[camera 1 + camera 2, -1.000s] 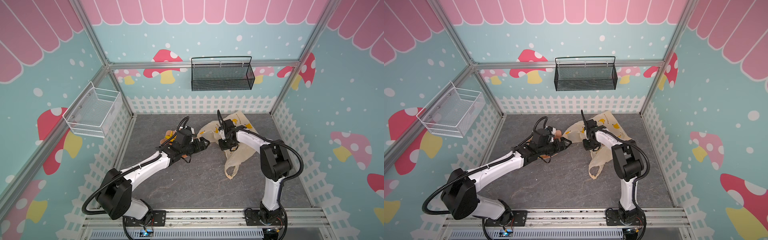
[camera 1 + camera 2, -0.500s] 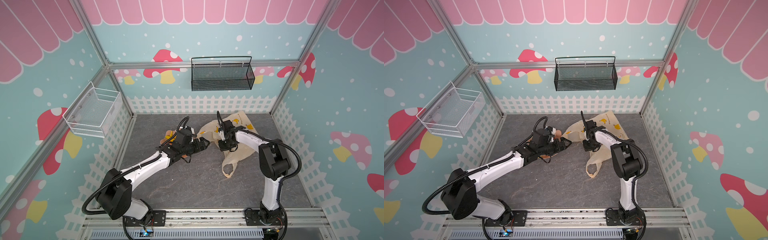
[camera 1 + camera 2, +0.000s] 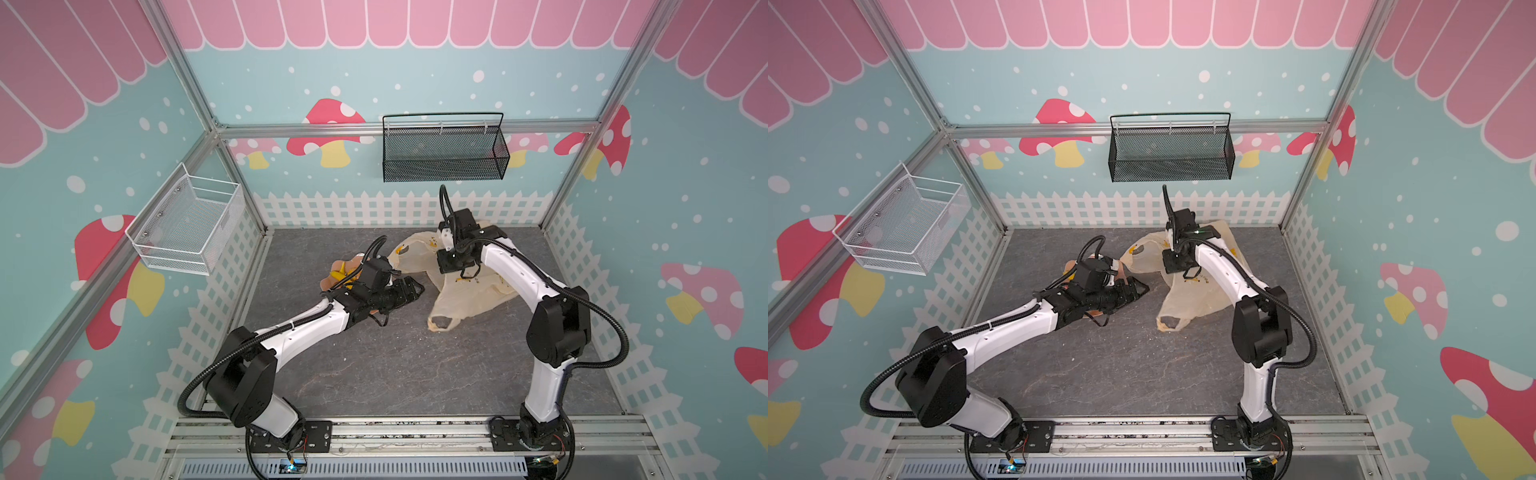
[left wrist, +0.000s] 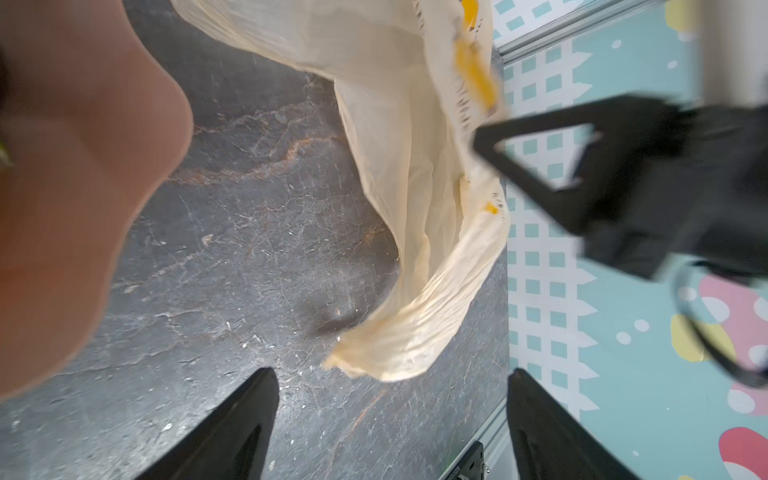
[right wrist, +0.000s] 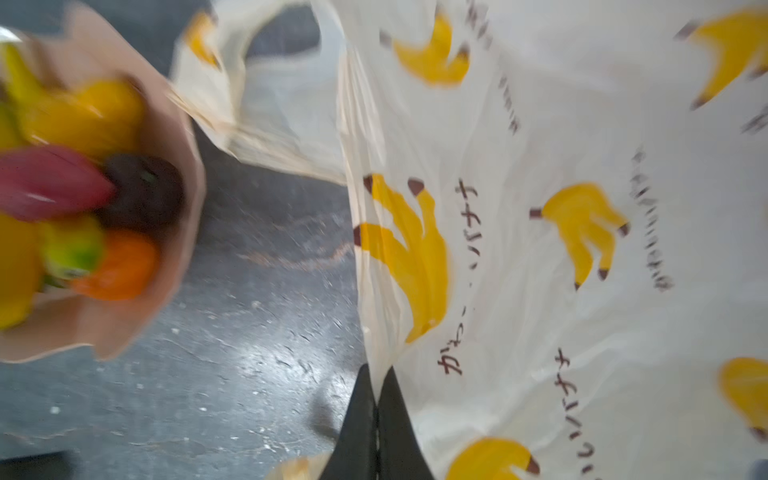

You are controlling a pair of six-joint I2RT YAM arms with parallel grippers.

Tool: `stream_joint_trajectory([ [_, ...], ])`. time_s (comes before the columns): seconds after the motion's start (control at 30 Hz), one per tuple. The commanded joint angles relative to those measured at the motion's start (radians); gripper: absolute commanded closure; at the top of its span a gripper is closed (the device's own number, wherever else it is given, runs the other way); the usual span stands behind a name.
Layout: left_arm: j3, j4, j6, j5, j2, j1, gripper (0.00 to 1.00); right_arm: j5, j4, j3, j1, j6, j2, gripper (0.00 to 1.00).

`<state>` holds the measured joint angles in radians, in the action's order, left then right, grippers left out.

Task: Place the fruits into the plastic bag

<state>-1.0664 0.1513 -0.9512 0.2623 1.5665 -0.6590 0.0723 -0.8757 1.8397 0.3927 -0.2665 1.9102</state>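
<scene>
The cream plastic bag (image 3: 469, 291) (image 3: 1187, 295), printed with banana bunches, lies crumpled at the back right of the floor. My right gripper (image 5: 376, 374) is shut on a fold of the bag's edge (image 5: 374, 249); the left wrist view shows the same pinch (image 4: 482, 143). A twisted handle of the bag (image 4: 415, 332) hangs just ahead of my left gripper (image 4: 390, 374), which is open and empty and is held well above the floor (image 3: 415, 289). The fruits (image 5: 83, 187) (image 3: 338, 272) sit piled in a pink wavy-edged dish (image 5: 174, 232), left of the bag and partly hidden by my left wrist.
A black mesh basket (image 3: 444, 151) hangs on the back wall and a white wire basket (image 3: 187, 226) on the left wall. A white picket fence (image 3: 395, 208) borders the grey stone floor (image 3: 395, 365).
My right gripper has closed on the bag's edge and drawn it up slightly. The bag's lower handle loop has shifted a little to the left. My left arm has barely moved.
</scene>
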Motion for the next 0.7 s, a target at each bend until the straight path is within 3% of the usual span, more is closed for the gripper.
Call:
stream_joint_trajectory([
  [0.0,-0.032,-0.039,-0.085,0.015,0.048,-0.017,0.17,0.021,-0.177,0.147,0.000,0.012,-0.025,1.00],
  [0.13,-0.024,-0.116,-0.153,0.008,0.105,-0.016,0.17,0.063,-0.258,0.258,-0.002,0.024,-0.024,1.00],
  [0.33,-0.049,-0.163,-0.194,0.007,0.104,-0.015,0.17,0.058,-0.304,0.221,-0.003,0.047,-0.078,1.00],
  [0.67,0.009,-0.012,-0.117,-0.033,-0.213,0.022,0.15,0.105,-0.292,0.197,-0.024,-0.012,-0.164,1.00],
])
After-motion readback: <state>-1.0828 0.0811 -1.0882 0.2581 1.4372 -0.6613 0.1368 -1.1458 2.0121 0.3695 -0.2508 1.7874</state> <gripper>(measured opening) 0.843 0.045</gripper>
